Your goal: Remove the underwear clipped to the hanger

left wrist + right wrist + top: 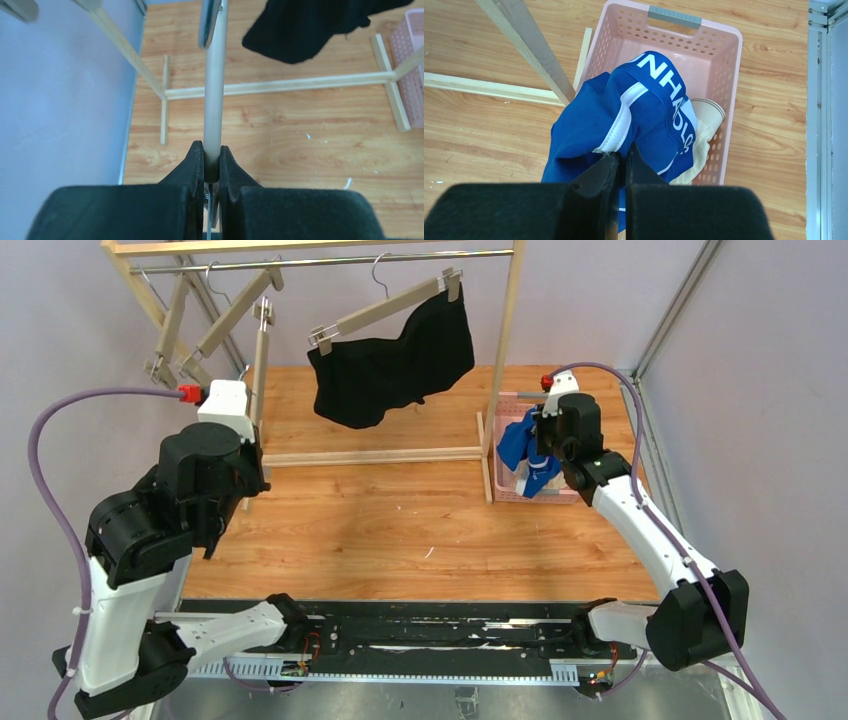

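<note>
Black underwear (395,365) hangs clipped to a tilted wooden hanger (385,308) on the rack; its lower edge shows in the left wrist view as black underwear (310,30). My left gripper (212,160) is shut on the bar of an empty hanger (214,100), which it holds steeply off the rod at the rack's left as the empty hanger (262,350). My right gripper (624,156) is shut on blue underwear (624,100) with white lettering and hangs above the pink basket (644,30). Cream underwear (706,130) lies in that basket under the blue pair.
The wooden rack's base rail (370,455) and right upright (510,330) stand between the arms, and the pink basket (535,497) is just right of the upright. Two more empty hangers (195,335) hang at the rack's left. A metal frame (665,330) borders the right side.
</note>
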Robot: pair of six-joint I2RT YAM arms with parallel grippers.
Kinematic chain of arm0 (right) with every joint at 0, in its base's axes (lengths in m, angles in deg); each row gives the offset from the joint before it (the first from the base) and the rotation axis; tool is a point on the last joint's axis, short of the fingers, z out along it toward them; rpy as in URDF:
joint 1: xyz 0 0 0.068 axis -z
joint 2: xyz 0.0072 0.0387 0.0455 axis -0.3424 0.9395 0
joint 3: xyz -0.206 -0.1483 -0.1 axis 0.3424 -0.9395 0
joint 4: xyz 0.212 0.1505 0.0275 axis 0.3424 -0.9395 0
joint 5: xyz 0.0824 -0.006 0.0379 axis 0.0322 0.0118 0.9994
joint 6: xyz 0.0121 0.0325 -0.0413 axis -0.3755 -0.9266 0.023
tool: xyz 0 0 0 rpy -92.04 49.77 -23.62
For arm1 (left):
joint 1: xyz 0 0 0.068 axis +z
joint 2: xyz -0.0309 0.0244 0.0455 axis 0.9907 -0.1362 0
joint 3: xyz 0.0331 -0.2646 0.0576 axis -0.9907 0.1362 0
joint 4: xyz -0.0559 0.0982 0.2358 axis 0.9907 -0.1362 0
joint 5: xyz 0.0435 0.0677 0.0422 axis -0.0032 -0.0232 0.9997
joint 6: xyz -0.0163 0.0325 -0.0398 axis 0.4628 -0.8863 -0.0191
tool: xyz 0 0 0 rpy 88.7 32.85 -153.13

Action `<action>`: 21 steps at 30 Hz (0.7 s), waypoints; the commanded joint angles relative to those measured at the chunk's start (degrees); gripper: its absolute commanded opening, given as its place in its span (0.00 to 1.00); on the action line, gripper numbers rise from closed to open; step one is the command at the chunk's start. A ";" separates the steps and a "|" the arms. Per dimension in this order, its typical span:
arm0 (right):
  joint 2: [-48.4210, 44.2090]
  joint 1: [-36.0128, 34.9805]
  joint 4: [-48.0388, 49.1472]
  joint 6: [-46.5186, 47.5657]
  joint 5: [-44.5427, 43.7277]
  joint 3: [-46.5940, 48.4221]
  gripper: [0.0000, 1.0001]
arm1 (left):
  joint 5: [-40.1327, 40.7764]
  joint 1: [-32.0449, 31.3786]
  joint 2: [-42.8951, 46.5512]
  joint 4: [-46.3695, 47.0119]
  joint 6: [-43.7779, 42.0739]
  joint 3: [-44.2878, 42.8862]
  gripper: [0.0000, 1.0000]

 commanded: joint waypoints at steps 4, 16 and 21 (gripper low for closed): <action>-0.32 1.18 1.88 -0.41 0.35 -1.16 0.01 | 5.47 0.11 -8.14 3.55 -7.48 -9.30 0.00; 2.09 2.85 2.28 -0.66 2.08 -1.48 0.01 | -9.22 12.83 -17.62 0.58 -13.73 -19.03 0.00; 2.91 3.20 3.13 -1.27 2.69 -2.17 0.00 | -11.51 12.86 -16.07 0.80 -13.03 -15.93 0.00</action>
